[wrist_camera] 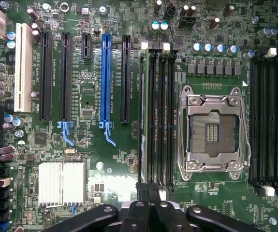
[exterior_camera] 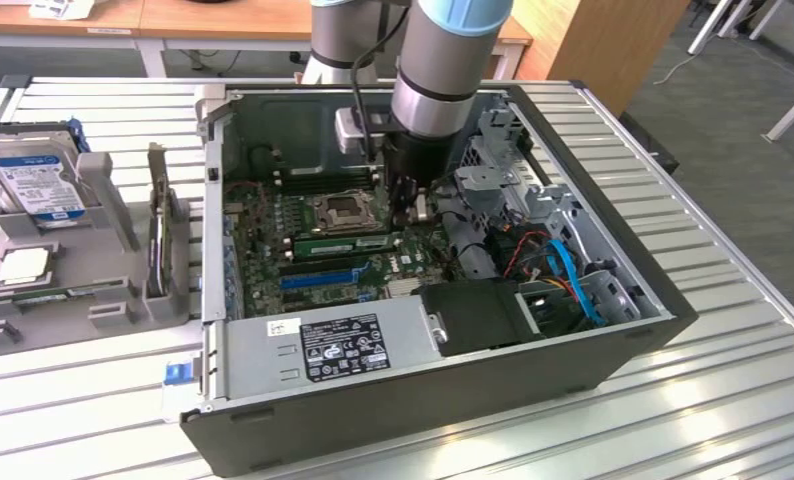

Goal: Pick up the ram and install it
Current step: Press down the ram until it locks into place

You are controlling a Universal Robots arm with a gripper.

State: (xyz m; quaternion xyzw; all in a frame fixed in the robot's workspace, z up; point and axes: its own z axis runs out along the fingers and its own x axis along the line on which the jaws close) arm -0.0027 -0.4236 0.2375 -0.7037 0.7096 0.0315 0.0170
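Standing edge-on in a black slot, the thin green ram [wrist_camera: 142, 111], closed hand [wrist_camera: 151, 212] nearby.

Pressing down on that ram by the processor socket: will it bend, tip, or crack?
The ram is a thin board standing on edge, so it probably stays stiff lengthwise but could lean under an off-centre push. Its exposed chips seem fragile, so the shut pincer likely suits its top edge only.
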